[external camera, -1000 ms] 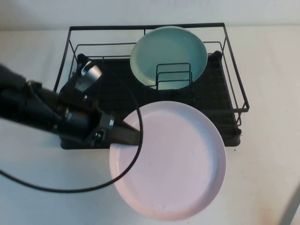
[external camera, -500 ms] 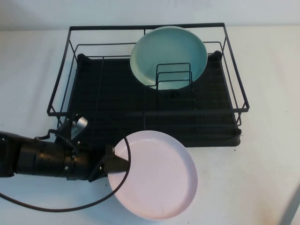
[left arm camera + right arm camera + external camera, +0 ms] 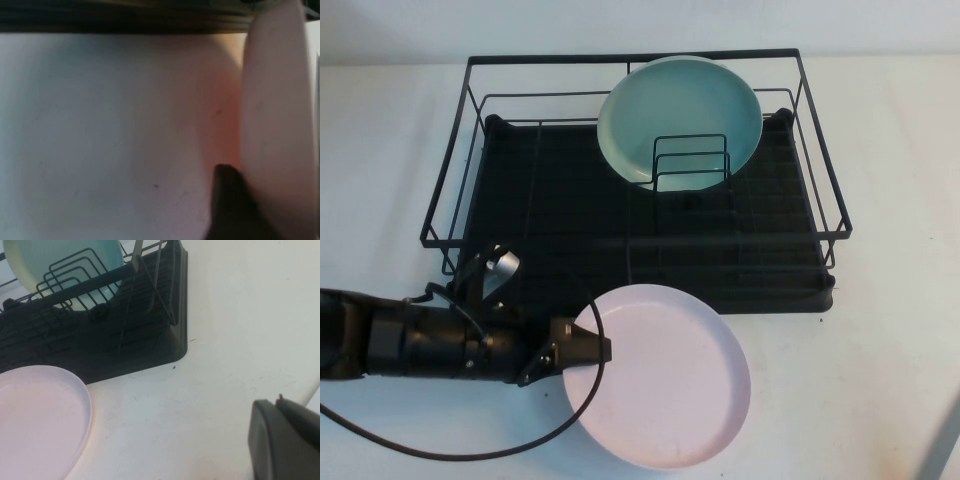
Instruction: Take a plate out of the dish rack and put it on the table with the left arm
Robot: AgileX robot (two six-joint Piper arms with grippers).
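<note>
The pale pink plate lies flat on the white table, just in front of the black dish rack. My left arm reaches low across the table from the left, and my left gripper sits at the plate's left rim. The left wrist view shows the plate close up, with the bare tabletop beside it. In the right wrist view the plate lies by the rack's front corner. My right gripper hangs shut and empty over bare table, to the right.
A teal-green plate leans upright in the small wire divider at the back of the rack. The rack's black tray base holds nothing else. A black cable loops over the left gripper and the pink plate's edge.
The pink plate came down from above the rack's front edge onto the table. The left arm dropped low with it, and both have just shifted slightly right.
</note>
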